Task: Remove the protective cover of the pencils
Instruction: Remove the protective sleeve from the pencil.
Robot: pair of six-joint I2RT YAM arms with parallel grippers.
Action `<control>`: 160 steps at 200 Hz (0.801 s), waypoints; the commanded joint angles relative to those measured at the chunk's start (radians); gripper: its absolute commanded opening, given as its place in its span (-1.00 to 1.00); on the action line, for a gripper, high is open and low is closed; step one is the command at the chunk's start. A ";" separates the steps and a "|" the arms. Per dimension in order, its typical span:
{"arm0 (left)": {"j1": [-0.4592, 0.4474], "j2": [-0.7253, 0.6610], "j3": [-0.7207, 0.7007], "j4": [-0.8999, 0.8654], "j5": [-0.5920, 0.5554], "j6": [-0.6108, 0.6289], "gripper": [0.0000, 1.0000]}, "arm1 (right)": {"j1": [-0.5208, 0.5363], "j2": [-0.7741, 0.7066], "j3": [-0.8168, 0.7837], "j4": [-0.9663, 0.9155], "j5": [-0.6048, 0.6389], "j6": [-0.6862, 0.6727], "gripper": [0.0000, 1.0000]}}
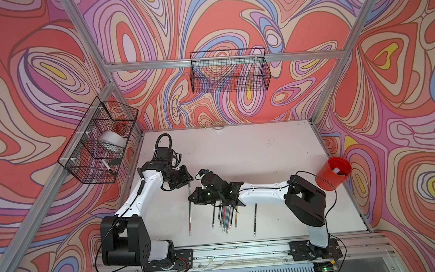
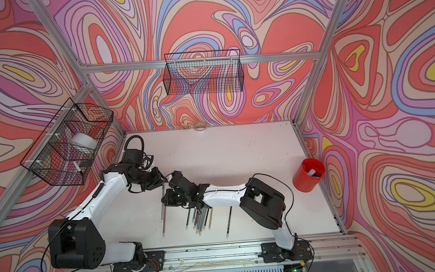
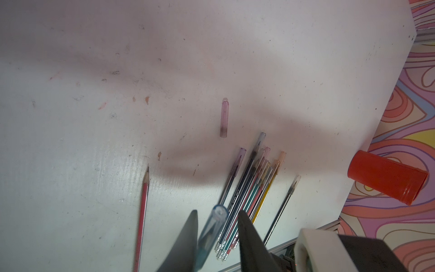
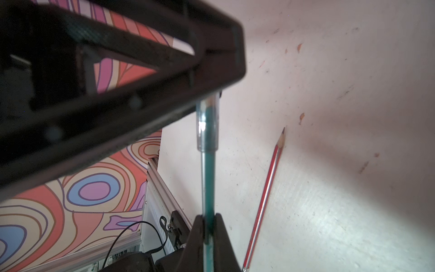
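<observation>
While the right gripper (image 4: 208, 215) is clenched on the barrel of the teal pencil (image 4: 208, 183), holding it clear of the table (image 3: 94, 70), the left gripper (image 3: 217, 212) brackets the protective cover (image 4: 207, 127). Its jaws stand apart, one finger against the tube and a sliver of gap on the other side, so it has no grasp yet. Cover: short, clear bluish plastic tube, glossy, with a closed rounded end, seated over the sharpened tip. Handling advice: close squarely on the tube's middle rather than its end, where the slick plastic would likely squirt free. Then draw straight along the pencil's axis, since a sideways pull could flex the thin barrel or snap the lead. Bare pencil (image 3: 143, 207): red with pale stripes, wood cone and graphite point exposed, lying alone on the table. Loose cover (image 3: 224, 117): lavender, translucent, lying flat near the bundle's capped ends but not touching them. Bundle of pencils (image 3: 249, 188): dark, green, reddish and yellow barrels with small eraser ends, wearing lavender, grey and peach caps; one thin dark capped pencil lies just beside it. Red cup (image 1: 334, 173): smooth plastic cylinder, upright at the table's edge, probably where the caps go. Table: white, scuffed, flecked with orange shavings.
</observation>
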 commanded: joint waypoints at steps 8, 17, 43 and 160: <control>-0.004 0.008 -0.012 0.009 -0.009 0.012 -0.50 | 0.001 -0.002 0.004 0.002 -0.003 0.006 -0.83; -0.004 0.009 -0.012 0.009 -0.009 0.012 -0.53 | 0.001 -0.002 0.003 0.002 -0.001 0.007 -0.82; -0.004 0.012 -0.012 0.009 -0.009 0.009 -0.64 | 0.001 0.000 0.005 -0.002 0.001 0.008 -0.81; -0.005 0.019 -0.006 0.003 -0.023 0.011 -0.82 | 0.001 0.046 0.041 -0.023 -0.014 0.031 -0.82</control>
